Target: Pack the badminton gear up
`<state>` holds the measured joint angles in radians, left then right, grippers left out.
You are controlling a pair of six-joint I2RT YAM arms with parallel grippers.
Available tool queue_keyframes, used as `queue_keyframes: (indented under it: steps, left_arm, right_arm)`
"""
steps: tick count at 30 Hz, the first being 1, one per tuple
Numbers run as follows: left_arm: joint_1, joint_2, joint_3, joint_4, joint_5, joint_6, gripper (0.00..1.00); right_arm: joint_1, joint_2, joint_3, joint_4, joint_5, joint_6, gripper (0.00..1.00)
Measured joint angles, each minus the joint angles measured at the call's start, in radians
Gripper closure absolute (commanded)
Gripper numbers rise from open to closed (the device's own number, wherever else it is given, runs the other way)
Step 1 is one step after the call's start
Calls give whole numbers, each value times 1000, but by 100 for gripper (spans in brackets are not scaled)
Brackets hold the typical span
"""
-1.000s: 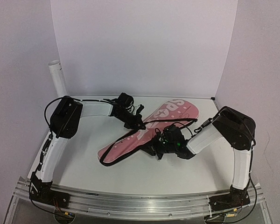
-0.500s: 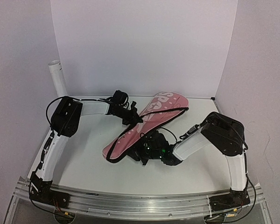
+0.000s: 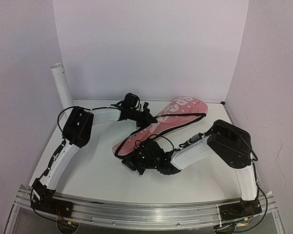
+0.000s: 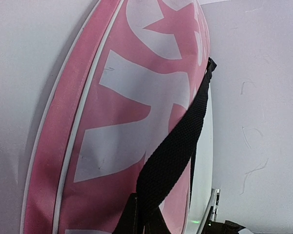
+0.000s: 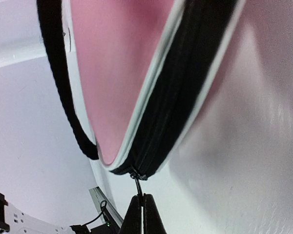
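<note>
The long pink bag (image 3: 178,114) lies slanted across the table, its wide end at the back right. My left gripper (image 3: 149,121) is at its middle, shut on the black strap (image 4: 180,141), which runs up from my fingers (image 4: 145,207) over the white lettering. At the bag's narrow near end, my right gripper (image 3: 129,163) is shut on the zip pull (image 5: 136,183). The black zip (image 5: 180,83) looks closed down to the pull. The badminton gear is out of view.
A tall white tube (image 3: 61,87) stands at the back left corner against the wall. White walls close in the table at the back and on both sides. The aluminium rail (image 3: 146,209) runs along the near edge.
My right gripper has travelled left along the bag's edge to its narrow end. The bag has shifted and turned a little. My left gripper moved a short way toward the back while keeping hold of the strap.
</note>
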<state>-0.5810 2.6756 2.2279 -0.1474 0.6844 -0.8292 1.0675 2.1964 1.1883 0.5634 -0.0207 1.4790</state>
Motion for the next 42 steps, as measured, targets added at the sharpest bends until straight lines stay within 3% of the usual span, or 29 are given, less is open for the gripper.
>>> queue_keyframes:
  steps: [4, 9, 17, 22, 26, 34, 38, 40, 42]
  left_arm:
    - [-10, 11, 12, 0, 13, -7, 100]
    - [-2, 11, 16, 3, -12, 7, 100]
    - [2, 11, 12, 7, -17, 14, 100]
    - [-6, 3, -36, 57, -35, 2, 100]
    - [-14, -79, -190, 100, -65, 21, 100]
    - [70, -438, -729, 112, -169, 153, 100]
    - [108, -544, -870, 99, -209, 206, 99]
    - [109, -569, -901, 95, -218, 224, 89]
    - [104, -573, -904, 90, -212, 239, 90]
  right_arm:
    - [52, -26, 2, -59, 72, -12, 100]
    - [55, 48, 164, -187, 96, -77, 100]
    - [98, 82, 307, -354, 243, -327, 100]
    - [111, 66, 215, -298, 301, -351, 100]
    - [140, -30, 18, -230, 331, -309, 100]
    - [176, -231, -226, -242, 316, -241, 100]
    - [170, -306, -344, -254, 317, -208, 100]
    - [167, -331, -368, -272, 313, -208, 100]
    - [164, -342, -362, -289, 293, -222, 100]
